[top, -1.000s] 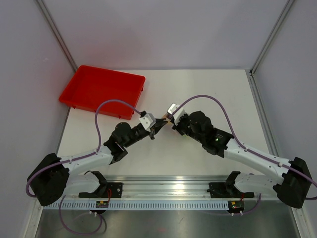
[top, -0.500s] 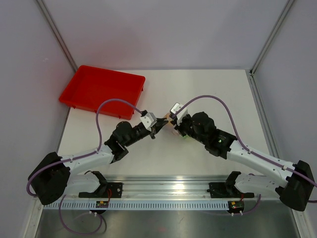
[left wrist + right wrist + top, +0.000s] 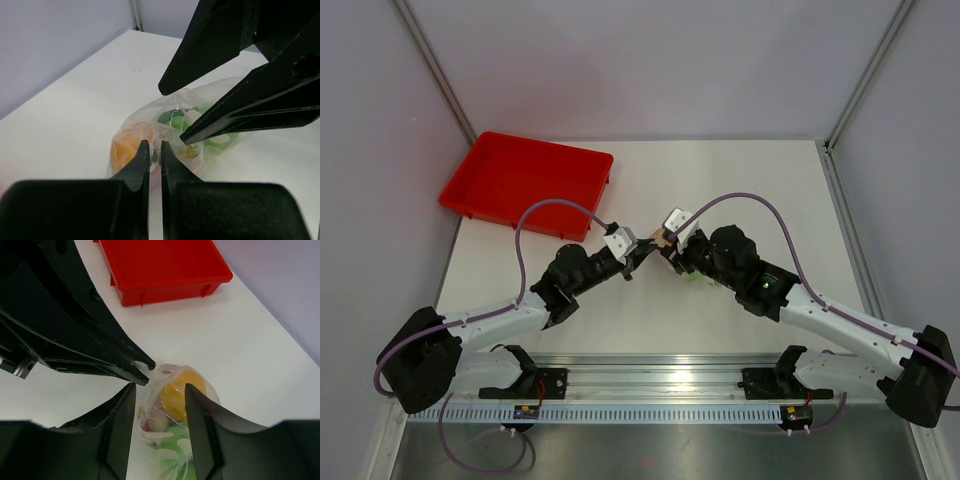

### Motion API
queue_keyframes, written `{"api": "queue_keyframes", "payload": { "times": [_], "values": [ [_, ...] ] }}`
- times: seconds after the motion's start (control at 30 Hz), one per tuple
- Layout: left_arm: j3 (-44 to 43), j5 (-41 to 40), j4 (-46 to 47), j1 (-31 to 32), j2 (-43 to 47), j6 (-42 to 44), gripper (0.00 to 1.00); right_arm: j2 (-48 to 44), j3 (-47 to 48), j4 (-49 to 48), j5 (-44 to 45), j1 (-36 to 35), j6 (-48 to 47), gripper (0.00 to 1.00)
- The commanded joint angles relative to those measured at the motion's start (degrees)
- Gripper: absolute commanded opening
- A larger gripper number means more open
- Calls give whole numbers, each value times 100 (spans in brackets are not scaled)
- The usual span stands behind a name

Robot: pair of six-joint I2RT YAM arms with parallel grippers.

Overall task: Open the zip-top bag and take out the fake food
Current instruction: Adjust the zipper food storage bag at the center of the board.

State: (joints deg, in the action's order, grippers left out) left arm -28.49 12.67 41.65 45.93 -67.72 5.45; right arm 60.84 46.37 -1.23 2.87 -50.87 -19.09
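The zip-top bag (image 3: 172, 405) is clear and crinkly and hangs over the table between the two arms. My left gripper (image 3: 155, 150) is shut on a fold of its top edge. The fake food shows through the plastic: a round yellow piece (image 3: 182, 390), green pieces (image 3: 172, 120) and a pale reddish bit. My right gripper (image 3: 160, 387) is open, one finger on each side of the bag, not pinching it. From above, the left gripper (image 3: 645, 252) and right gripper (image 3: 672, 245) meet tip to tip at mid table, hiding most of the bag (image 3: 693, 279).
A red tray (image 3: 525, 178) lies at the back left of the white table (image 3: 760, 190), and also shows in the right wrist view as the tray (image 3: 160, 265). Grey walls close in the left, back and right sides.
The right gripper has opened from shut and let go of the bag's edge, and its arm has shifted slightly right. The left gripper keeps its pinch and has barely moved.
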Motion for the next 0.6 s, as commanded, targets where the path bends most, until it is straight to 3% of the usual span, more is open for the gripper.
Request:
{"api": "queue_keyframes", "payload": {
  "times": [0.0,0.23,0.33,0.37,0.4,0.43,0.57],
  "values": [
    [-34,-45,274,-23,128,105,0,138,162,-228,-199,33,-182,50],
    [1,52,335,-23,154,114,0,314,232,-254,-86,33,-235,44],
    [10,95,361,-23,145,114,0,411,285,-228,-59,33,-262,32],
    [19,130,405,-23,163,114,0,429,294,-245,-42,33,-279,15],
    [36,157,414,-23,163,105,0,446,294,-272,11,33,-262,4],
    [37,157,414,-23,163,114,0,455,294,-281,72,33,-236,0],
    [28,122,405,-23,146,105,0,307,171,-430,55,33,-156,0]
  ]
}}
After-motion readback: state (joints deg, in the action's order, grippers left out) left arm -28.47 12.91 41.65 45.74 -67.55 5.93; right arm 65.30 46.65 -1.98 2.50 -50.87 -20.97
